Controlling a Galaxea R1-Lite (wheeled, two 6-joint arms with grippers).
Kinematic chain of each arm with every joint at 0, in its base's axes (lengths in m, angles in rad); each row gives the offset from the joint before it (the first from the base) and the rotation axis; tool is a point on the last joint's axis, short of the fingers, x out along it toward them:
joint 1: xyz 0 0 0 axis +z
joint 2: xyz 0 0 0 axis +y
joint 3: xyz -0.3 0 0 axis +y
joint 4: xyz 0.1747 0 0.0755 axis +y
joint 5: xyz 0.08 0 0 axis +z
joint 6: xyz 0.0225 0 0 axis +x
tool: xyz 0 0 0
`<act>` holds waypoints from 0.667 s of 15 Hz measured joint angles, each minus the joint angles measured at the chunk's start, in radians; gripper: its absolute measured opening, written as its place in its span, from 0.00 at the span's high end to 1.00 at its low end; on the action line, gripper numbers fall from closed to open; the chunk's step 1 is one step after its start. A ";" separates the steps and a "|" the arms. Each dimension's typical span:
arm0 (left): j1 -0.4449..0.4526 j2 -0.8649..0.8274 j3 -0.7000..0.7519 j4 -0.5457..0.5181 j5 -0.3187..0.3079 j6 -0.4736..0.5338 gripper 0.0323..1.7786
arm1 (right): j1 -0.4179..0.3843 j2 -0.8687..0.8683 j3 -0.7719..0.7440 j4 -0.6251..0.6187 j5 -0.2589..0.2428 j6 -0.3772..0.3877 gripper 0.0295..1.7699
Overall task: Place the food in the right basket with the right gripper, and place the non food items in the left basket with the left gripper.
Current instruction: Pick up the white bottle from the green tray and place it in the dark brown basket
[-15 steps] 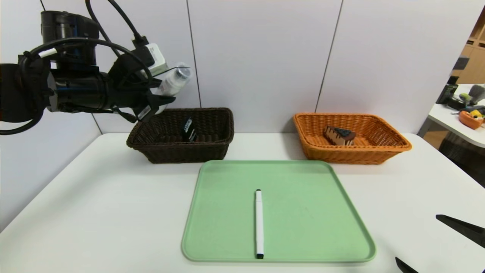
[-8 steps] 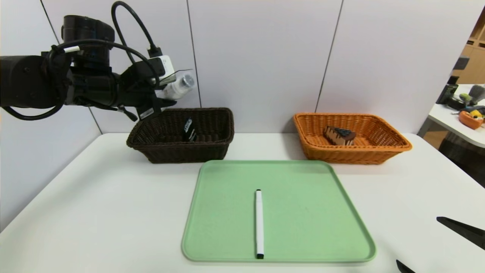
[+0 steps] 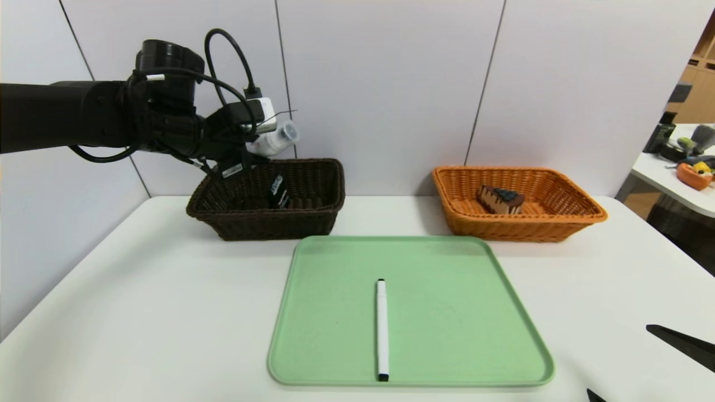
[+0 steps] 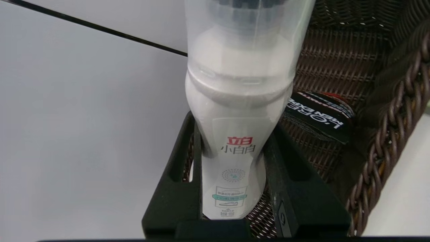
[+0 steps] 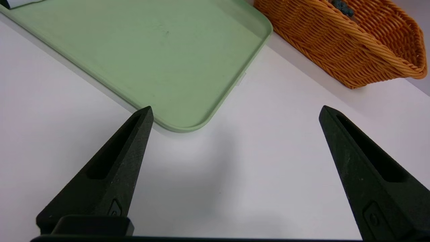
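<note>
Bottle (image 3: 275,139) advanced over dark basket (image 3: 268,199), cap forward-right.

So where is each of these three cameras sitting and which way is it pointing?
Head view: looks forward and down over the white table; left arm reaches in, right gripper tips at the corner.
Left wrist view: along the left gripper, shut on a white plastic bottle, into the dark brown wicker basket.
Right wrist view: past the open right gripper toward the green tray and orange wicker basket.
Shared: head and left wrist views both show bottle and brown basket.

Brown wicker basket (image 3: 268,215); orange basket (image 3: 519,218); green tray (image 3: 410,312); bottle (image 3: 273,139) seemingly white.
</note>
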 joint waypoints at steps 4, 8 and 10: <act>0.000 0.068 -0.143 0.158 0.001 0.001 0.70 | 0.006 -0.001 0.003 0.001 0.000 0.000 0.04; 0.000 0.135 -0.201 0.186 0.028 0.018 0.70 | 0.008 -0.002 0.014 0.002 0.001 0.000 0.04; 0.000 0.160 -0.207 0.181 0.044 0.020 0.70 | 0.008 -0.004 0.017 0.001 0.001 0.000 0.04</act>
